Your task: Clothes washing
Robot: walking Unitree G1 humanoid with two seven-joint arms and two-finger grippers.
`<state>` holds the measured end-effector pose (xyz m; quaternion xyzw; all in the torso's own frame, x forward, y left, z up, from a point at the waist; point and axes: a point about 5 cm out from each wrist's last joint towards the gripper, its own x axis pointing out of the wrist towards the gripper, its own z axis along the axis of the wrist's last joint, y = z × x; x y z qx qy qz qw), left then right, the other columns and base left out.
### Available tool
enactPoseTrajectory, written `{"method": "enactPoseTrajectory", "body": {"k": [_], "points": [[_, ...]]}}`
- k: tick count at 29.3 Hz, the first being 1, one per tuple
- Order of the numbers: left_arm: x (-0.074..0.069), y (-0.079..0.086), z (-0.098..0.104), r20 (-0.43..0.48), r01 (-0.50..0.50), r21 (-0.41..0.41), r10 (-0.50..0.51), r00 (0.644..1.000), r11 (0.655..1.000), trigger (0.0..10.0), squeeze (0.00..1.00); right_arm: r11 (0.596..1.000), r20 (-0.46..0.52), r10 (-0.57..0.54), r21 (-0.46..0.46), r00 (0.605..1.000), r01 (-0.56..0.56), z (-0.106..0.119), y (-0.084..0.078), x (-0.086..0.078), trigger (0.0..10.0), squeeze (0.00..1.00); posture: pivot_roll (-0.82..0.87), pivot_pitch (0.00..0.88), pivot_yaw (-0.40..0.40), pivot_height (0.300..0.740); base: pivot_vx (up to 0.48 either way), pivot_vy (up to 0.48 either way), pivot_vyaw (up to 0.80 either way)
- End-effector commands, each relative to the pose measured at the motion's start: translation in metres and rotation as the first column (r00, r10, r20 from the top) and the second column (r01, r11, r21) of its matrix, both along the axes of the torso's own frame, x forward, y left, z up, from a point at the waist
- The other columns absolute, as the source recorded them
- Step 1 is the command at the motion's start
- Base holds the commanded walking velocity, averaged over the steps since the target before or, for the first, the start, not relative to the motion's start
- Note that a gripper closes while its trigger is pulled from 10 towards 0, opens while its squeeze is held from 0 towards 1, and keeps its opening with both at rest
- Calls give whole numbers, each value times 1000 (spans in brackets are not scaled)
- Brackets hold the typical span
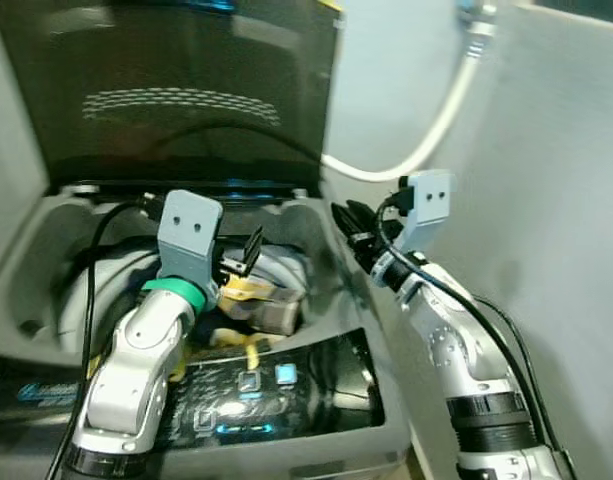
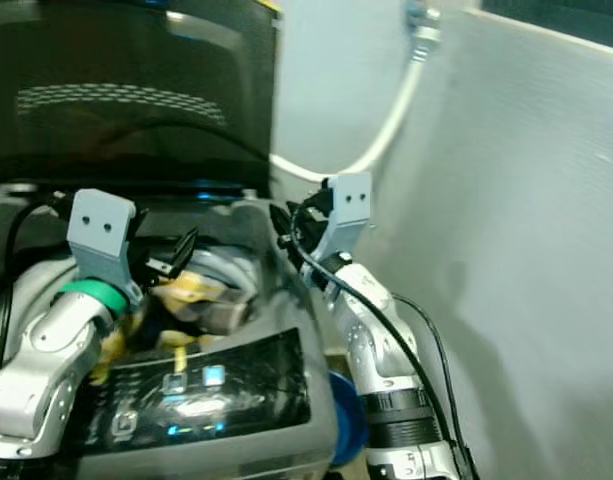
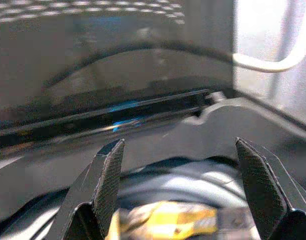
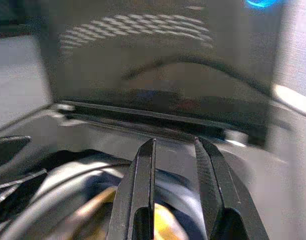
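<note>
Silver arms, black cables, black-fingered left hand point(image 1: 248, 252).

Washer tub point(image 1: 46, 290) mouth open from above; raised lid point(image 1: 166, 90) walls off its back edge. Clothes point(image 1: 248, 292) fill the middle, hose point(image 1: 426, 130) crosses beyond the right rim.

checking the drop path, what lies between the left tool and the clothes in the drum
Nothing: in the left wrist view the left tool hangs open above the drum, with bare air down to the yellow clothes beneath it.
</note>
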<state>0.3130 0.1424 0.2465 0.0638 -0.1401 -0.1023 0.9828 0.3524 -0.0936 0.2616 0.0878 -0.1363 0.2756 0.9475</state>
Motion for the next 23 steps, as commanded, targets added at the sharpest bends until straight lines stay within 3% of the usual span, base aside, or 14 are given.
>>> {"method": "enactPoseTrajectory", "body": {"k": [1, 7, 21, 22, 23], "points": [[-3, -3, 0, -5, 16, -11, -16, 1000, 1000, 10000, 0, 999, 11, -9, 43, 1000, 9, 4, -6, -1, 10000, 0, 43, 0, -50, 740, 0, 0, 0], [-5, -4, 2, 4, 25, -24, -24, 1000, 999, 10000, 0, 999, 21, -7, 33, 1000, 6, 6, -6, -2, 10000, 0, 41, 0, -46, 740, 0, 0, 0], [-8, -6, 2, 2, 22, -48, -22, 1000, 999, 10000, 0, 1000, 26, 4, 19, 1000, -4, 5, -3, -4, 10000, 0, 42, 0, -46, 740, 0, -480, 0], [-8, -6, 2, -19, 35, -123, -38, 999, 992, 10000, 0, 1000, 26, 5, 16, 1000, -6, 4, -3, -4, 10000, 0, 41, 0, -47, 740, 0, 0, 0], [-8, -6, 2, -19, 35, -123, -38, 999, 992, 10000, 0, 1000, 26, 5, 16, 1000, -6, 4, -3, -4, 10000, 0, 41, 0, -47, 740, 0, 0, 0]]}}
